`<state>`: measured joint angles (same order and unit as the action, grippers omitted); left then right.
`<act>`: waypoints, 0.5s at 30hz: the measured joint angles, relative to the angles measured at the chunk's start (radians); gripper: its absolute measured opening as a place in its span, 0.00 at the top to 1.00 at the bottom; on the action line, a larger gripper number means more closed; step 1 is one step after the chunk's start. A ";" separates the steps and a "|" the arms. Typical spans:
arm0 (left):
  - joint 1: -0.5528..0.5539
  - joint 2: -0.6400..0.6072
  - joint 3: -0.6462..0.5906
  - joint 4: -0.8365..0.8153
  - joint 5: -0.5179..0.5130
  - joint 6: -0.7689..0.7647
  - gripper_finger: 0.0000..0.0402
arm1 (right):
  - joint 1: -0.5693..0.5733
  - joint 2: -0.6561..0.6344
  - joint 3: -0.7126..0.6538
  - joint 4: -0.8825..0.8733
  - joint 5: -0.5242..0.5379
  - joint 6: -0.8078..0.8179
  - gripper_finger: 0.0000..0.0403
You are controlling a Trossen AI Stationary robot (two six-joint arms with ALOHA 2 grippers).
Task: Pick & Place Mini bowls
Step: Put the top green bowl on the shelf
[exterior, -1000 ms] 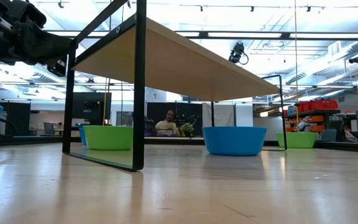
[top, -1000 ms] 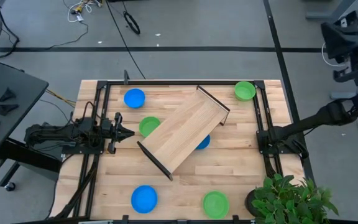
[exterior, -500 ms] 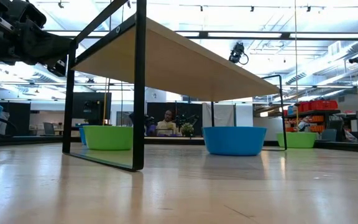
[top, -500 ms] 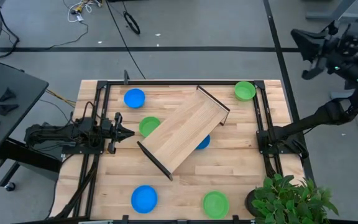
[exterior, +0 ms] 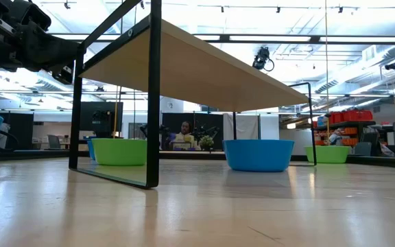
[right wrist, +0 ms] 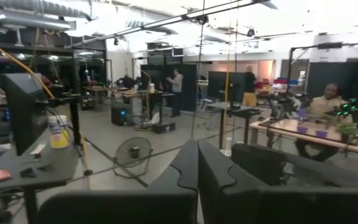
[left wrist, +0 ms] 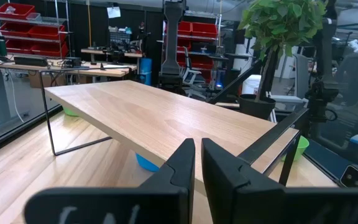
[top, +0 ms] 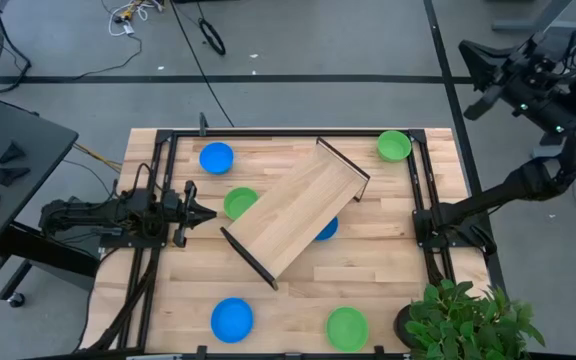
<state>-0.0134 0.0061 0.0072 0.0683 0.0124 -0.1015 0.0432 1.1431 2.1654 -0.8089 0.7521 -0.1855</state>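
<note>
Six mini bowls sit on the table in the high view: blue bowl (top: 216, 157), green bowl (top: 240, 203), green bowl (top: 394, 146), blue bowl (top: 232, 319), green bowl (top: 347, 327), and a blue bowl (top: 326, 229) half hidden under the tilted wooden tray (top: 296, 207). My left gripper (top: 204, 212) (left wrist: 197, 163) is shut, raised above the table's left side, pointing at the tray, next to the middle green bowl. My right gripper (top: 473, 72) (right wrist: 197, 163) is shut, raised high beyond the table's far right corner, facing the room.
The tray stands on black wire legs (exterior: 153, 96) diagonally across the table's middle; the low view shows a green bowl (exterior: 118, 151) and a blue bowl (exterior: 258, 154) beneath it. A potted plant (top: 463, 318) stands at the near right corner. Black frame rails (top: 423, 180) line the table's sides.
My right arm has swung its raised gripper toward the left, above the floor beyond the far right corner, and turned it. The bowls, the tray and my left arm have stayed where they were.
</note>
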 joint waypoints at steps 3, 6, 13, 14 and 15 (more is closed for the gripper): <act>0.000 0.000 0.000 0.000 0.000 0.000 0.92 | -0.023 0.004 0.000 -0.002 -0.004 -0.008 1.00; 0.000 0.000 0.000 0.000 0.000 0.000 0.92 | -0.046 0.010 0.000 -0.017 -0.006 -0.029 1.00; 0.000 0.000 0.000 0.000 0.000 0.000 0.92 | -0.097 0.026 0.000 -0.039 -0.012 -0.089 1.00; 0.000 0.000 0.000 0.000 0.000 0.000 0.92 | -0.104 0.029 0.000 -0.039 -0.012 -0.098 1.00; 0.000 0.000 0.000 0.000 0.000 0.000 0.92 | -0.111 0.030 0.000 -0.039 -0.011 -0.103 1.00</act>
<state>-0.0132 0.0062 0.0073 0.0684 0.0124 -0.1013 -0.0678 1.1736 2.1654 -0.8482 0.7406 -0.2884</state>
